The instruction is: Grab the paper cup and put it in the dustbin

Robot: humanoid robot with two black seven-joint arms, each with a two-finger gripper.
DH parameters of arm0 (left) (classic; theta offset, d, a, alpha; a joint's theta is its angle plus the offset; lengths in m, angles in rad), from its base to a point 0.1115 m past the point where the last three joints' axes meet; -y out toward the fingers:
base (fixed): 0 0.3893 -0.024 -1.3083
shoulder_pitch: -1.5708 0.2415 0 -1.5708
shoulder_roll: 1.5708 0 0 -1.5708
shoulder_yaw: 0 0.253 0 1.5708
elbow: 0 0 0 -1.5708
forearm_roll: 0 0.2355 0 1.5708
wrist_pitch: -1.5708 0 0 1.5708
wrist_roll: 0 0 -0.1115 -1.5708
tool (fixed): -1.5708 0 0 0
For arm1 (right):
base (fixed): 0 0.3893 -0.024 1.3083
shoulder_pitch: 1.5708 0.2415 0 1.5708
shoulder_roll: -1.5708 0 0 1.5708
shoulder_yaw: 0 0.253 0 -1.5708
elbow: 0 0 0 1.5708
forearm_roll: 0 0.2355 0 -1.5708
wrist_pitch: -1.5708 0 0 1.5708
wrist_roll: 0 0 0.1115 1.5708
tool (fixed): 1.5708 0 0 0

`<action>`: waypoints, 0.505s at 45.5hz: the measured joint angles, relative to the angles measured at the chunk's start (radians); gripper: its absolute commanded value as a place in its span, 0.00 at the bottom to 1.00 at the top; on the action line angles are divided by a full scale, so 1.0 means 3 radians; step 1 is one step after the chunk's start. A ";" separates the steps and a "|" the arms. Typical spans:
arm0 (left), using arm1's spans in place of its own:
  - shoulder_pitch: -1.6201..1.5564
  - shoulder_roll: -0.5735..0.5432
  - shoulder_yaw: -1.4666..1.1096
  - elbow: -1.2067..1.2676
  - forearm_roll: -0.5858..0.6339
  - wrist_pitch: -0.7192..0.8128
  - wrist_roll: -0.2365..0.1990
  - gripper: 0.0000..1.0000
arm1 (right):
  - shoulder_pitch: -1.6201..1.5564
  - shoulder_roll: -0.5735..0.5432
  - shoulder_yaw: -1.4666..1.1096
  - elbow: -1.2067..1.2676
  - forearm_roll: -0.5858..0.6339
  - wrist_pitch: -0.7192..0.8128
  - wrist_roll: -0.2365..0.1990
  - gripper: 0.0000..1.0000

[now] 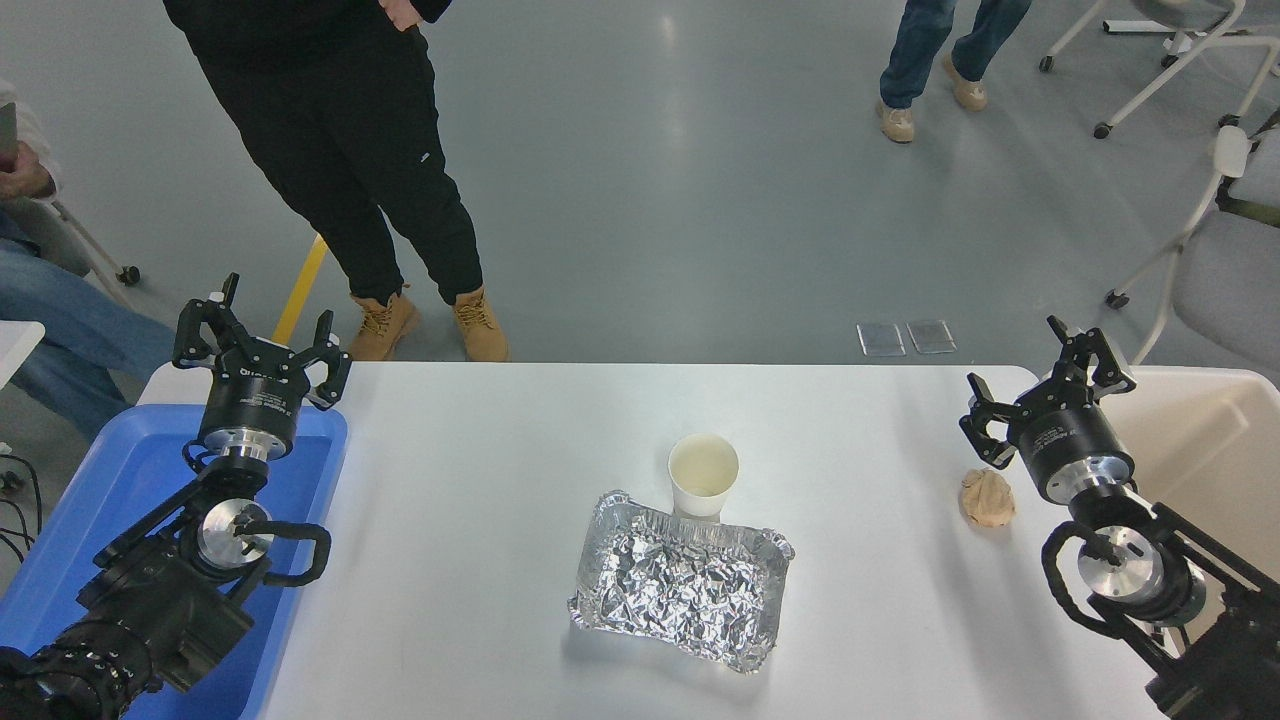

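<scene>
Right hand [1045, 385] partly hides the dustbin [1215, 440], cut off at frame edge.

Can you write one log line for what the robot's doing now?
paper cup upright on table, untouched | right gripper open, away | left gripper open, parked

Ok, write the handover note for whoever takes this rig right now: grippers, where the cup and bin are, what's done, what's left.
Left gripper: open, empty, parked over the blue bin at the table's left edge.
Right gripper: open, empty, held above the table's right side, next to the crumpled paper ball.
Paper cup: upright mid-table, right behind the foil tray; whether they touch is unclear.
Dustbin: cream bin at the table's right edge, partly behind the right arm.
Done: nothing, cup not yet gripped.
Left: reach to the cup, grasp it, carry it right and drop it in the dustbin.
</scene>
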 measured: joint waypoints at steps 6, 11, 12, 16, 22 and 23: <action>0.0000 0.0000 -0.0001 0.0000 0.0000 0.0000 0.0000 0.99 | 0.0005 0.0002 -0.0002 0.0000 0.0000 0.0001 0.0000 1.00; 0.0000 0.0000 -0.0002 0.0000 0.0000 0.0001 0.0000 0.99 | 0.0006 0.0003 -0.0005 0.0000 0.0000 0.0002 0.0000 1.00; 0.0000 0.0000 -0.0002 0.0000 0.0000 0.0002 0.0000 0.99 | 0.0006 0.0003 -0.0005 0.0000 0.0000 0.0002 0.0000 1.00; 0.0000 0.0000 -0.0002 0.0000 0.0000 0.0004 0.0000 0.99 | 0.0006 0.0004 -0.0010 0.0000 0.0000 0.0002 0.0000 1.00; 0.0000 -0.0001 -0.0002 0.0001 0.0000 0.0005 0.0000 0.99 | 0.0008 0.0004 -0.0015 0.0000 0.0000 0.0002 0.0000 1.00; 0.0000 -0.0001 -0.0002 0.0001 0.0000 0.0005 0.0000 0.99 | 0.0009 0.0004 -0.0015 0.0000 0.0000 0.0002 0.0000 1.00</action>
